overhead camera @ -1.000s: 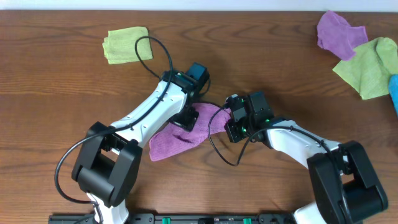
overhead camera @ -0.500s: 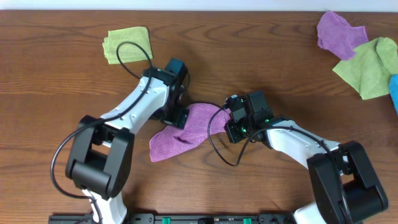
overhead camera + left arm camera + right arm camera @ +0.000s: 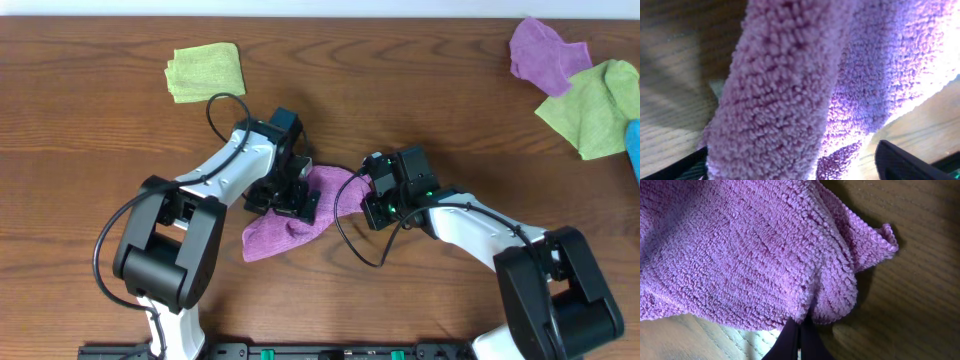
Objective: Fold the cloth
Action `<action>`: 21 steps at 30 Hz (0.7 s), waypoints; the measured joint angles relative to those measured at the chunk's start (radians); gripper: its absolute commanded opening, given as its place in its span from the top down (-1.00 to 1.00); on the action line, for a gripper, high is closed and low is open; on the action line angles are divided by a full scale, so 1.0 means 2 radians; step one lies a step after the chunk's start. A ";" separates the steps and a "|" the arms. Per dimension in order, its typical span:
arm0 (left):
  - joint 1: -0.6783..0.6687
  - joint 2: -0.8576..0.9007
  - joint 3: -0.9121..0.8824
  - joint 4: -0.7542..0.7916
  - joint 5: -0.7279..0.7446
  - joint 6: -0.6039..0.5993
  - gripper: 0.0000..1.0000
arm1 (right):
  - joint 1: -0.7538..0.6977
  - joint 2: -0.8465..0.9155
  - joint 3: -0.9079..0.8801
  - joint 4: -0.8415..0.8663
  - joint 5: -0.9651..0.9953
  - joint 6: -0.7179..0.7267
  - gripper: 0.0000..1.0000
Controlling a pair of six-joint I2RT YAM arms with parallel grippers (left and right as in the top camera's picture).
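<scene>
**A:** Where was the cloth [image 3: 285, 235]?

**B:** In the middle of the desk [image 3: 450, 100], nearer the front edge. It looked soft, light and floppy. Your right gripper [image 3: 799, 332] pinched its hem, closed tight. Your left gripper [image 3: 296, 200] gaped wide astride a fold. Corners seemed the best hold.

1. Looks like a robotics lab bench: left arm [image 3: 225, 178] and right arm [image 3: 480, 225] rising from a rail [image 3: 330, 352] at the near edge of a wood-grain table [image 3: 80, 150].
2. Shows a looped cable [image 3: 228, 96], plus a lime-green cloth [image 3: 205, 72] and a purple cloth [image 3: 545, 50] lying spare.
</scene>
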 measured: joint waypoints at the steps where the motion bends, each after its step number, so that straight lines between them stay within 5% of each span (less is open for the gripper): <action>1: 0.002 0.000 0.000 -0.004 0.001 0.001 -0.71 | 0.000 0.000 0.000 -0.001 0.000 0.000 0.97; 11: 0.021 0.001 0.081 -0.047 -0.004 0.008 -0.75 | 0.021 -0.002 0.003 -0.005 0.031 0.003 0.97; 14: 0.021 0.001 0.094 -0.048 0.006 0.007 -0.57 | 0.028 -0.004 0.003 -0.005 0.043 0.006 0.97; 17: 0.021 0.001 0.094 -0.054 0.007 0.012 -0.84 | 0.032 -0.004 0.004 -0.005 0.051 0.010 0.97; 21: 0.021 0.001 0.094 -0.060 -0.020 0.013 -0.83 | 0.033 -0.004 0.004 -0.006 0.054 0.012 0.97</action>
